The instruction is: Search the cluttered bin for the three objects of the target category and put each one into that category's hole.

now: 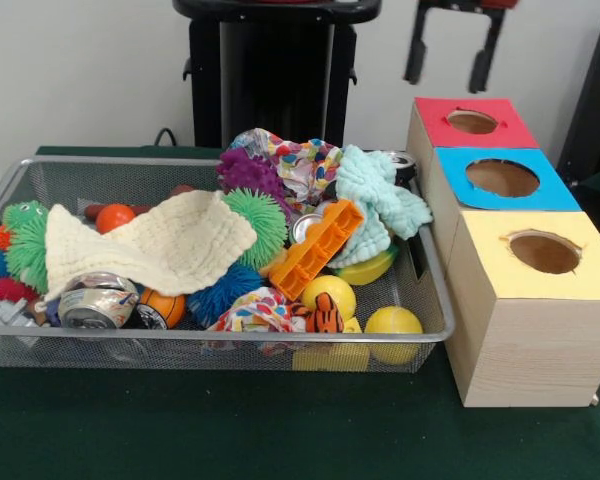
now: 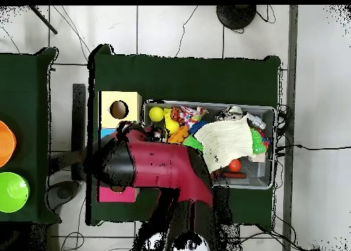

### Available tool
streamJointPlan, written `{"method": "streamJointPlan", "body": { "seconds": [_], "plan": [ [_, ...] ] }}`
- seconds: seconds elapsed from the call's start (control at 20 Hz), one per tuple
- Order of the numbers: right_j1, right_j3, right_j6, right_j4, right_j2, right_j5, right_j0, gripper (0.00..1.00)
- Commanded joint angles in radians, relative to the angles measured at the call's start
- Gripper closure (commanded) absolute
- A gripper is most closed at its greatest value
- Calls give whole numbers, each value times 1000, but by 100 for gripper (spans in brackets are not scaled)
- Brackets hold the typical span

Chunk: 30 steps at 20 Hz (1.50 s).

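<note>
The wire mesh bin (image 1: 230, 341) lies on the green table, heaped with toys and cloths; it also shows in the overhead view (image 2: 275, 147). I see no clear plastic bottle plainly; any are hidden under the clutter. Silver cans lie at the front left (image 1: 98, 300), in the middle (image 1: 305, 226) and at the back right (image 1: 402, 166). The blue-topped box's hole (image 1: 502, 178) is empty. My gripper (image 1: 450, 52) hangs high above the red and blue boxes, open and empty. In the overhead view my arm (image 2: 154, 164) covers the blue box.
The red-topped box (image 1: 472, 122) stands behind the blue one and the yellow-topped box (image 1: 545, 252) in front. A cream cloth (image 1: 170, 245), an orange plastic toy (image 1: 320, 248), a teal cloth (image 1: 375, 200), spiky balls (image 1: 252, 172) and yellow balls (image 1: 393, 325) fill the bin.
</note>
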State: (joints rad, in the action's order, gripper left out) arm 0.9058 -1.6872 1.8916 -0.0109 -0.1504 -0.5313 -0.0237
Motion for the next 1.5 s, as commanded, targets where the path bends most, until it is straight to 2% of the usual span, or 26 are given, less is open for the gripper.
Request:
{"method": "streamJointPlan", "body": {
  "seconds": [0.05,0.5,1.0,1.5],
  "plan": [
    [31,-117,-278,95,182,-58,185,0],
    [18,-166,-314,216,335,14,374,0],
    [-51,-170,-320,380,506,59,573,0],
    [-123,-191,-204,536,580,137,653,0]
  ]
}}
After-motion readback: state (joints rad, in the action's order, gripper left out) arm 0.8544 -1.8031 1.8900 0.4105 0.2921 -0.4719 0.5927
